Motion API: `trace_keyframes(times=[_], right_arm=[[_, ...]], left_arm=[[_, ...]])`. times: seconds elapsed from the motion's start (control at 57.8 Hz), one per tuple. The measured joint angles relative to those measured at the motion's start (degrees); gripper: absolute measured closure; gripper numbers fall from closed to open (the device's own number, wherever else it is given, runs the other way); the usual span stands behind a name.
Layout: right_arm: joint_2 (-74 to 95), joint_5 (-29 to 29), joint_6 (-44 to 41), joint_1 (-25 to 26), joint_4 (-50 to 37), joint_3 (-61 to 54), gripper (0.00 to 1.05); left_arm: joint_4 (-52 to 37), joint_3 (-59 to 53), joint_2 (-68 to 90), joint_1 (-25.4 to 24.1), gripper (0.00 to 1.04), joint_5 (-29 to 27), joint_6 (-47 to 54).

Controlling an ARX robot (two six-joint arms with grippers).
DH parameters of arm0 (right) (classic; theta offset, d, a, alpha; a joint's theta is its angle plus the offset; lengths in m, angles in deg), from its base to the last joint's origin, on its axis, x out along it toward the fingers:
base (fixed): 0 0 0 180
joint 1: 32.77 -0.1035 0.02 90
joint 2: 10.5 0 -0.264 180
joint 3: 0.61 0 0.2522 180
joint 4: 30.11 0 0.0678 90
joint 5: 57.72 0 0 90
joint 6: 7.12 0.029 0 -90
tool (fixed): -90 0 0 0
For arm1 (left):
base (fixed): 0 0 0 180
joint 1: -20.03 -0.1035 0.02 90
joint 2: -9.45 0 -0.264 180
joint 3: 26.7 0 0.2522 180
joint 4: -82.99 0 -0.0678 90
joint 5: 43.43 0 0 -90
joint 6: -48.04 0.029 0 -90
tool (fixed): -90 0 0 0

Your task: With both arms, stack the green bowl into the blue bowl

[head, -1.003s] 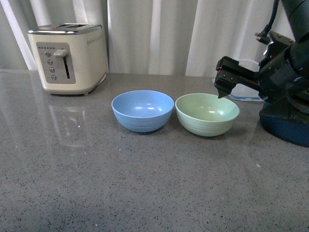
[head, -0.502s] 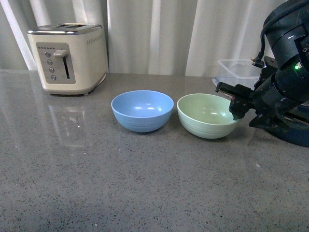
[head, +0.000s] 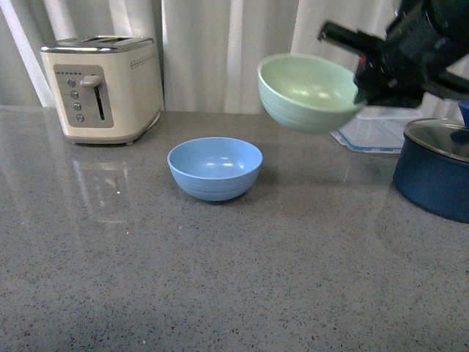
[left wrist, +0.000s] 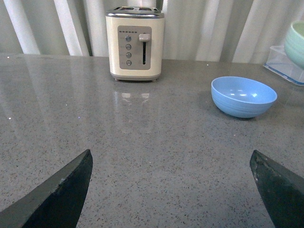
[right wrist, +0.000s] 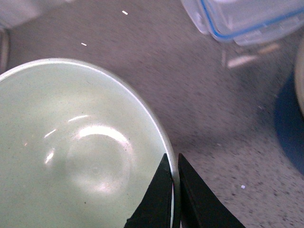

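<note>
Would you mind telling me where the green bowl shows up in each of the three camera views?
Front view: green bowl lifted in the air, right of the blue bowl and higher.
Left wrist view: only a sliver of it at the picture's edge, beyond the blue bowl.
Right wrist view: its inside seen from above, the fingers pinching its rim.
Shared landmark: the clear container, visible in all three.

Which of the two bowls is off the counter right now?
The green bowl: the right gripper clamps its rim and holds it in the air. The blue bowl sits on the counter.
</note>
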Motion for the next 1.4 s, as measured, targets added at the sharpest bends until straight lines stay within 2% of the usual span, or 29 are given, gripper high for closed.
trace_keyframes(times=[0.329,0.709,0.83,0.865,1.021,1.107,1.194,1.211,1.245,1.28,1.315,1.401], right_arm=[[7.93,-1.60,-2.56,-9.55,2.49,11.78,1.04],[17.38,-4.46,-3.76,-11.21,5.05,15.56,1.03],[16.76,-3.17,-2.69,-10.80,3.63,15.21,0.86],[15.19,-1.84,-2.10,-10.51,2.58,14.25,0.77],[6.67,1.36,-0.55,-9.22,-2.19,8.50,0.54],[-3.15,3.10,0.17,-7.76,-10.73,-0.17,0.38],[-18.60,2.25,-1.38,-5.51,-27.71,-17.11,0.17],[-21.46,-0.59,-3.32,-5.46,-31.41,-20.68,0.18],[-25.14,-9.53,-9.27,-5.09,-37.81,-26.08,0.26],[-27.82,-13.66,-16.04,-4.20,-42.18,-31.41,0.35],[-29.68,-13.44,-20.55,-2.97,-44.83,-36.83,0.44],[-31.82,-12.04,-24.41,-0.98,-47.45,-44.87,0.58]], left_arm=[[0.00,0.00,0.00,0.00,0.07,0.00,0.00],[0.00,0.00,0.00,0.00,0.07,0.00,0.00],[0.00,0.00,0.00,0.00,0.07,0.00,0.00],[0.00,0.00,0.00,0.00,0.07,0.00,0.00],[0.00,0.00,0.00,0.00,0.07,0.00,0.00],[0.00,0.00,0.00,0.00,0.07,0.00,0.00],[0.00,0.00,0.00,0.00,0.07,-0.02,0.00],[0.00,0.00,0.00,0.00,0.07,-0.02,0.00],[0.00,0.00,-0.02,0.00,0.07,0.00,0.00],[0.00,0.00,-0.02,0.00,0.07,0.17,0.00],[0.00,0.00,0.00,0.02,0.07,0.15,0.00],[0.00,0.00,0.00,0.00,0.07,0.11,0.00]])
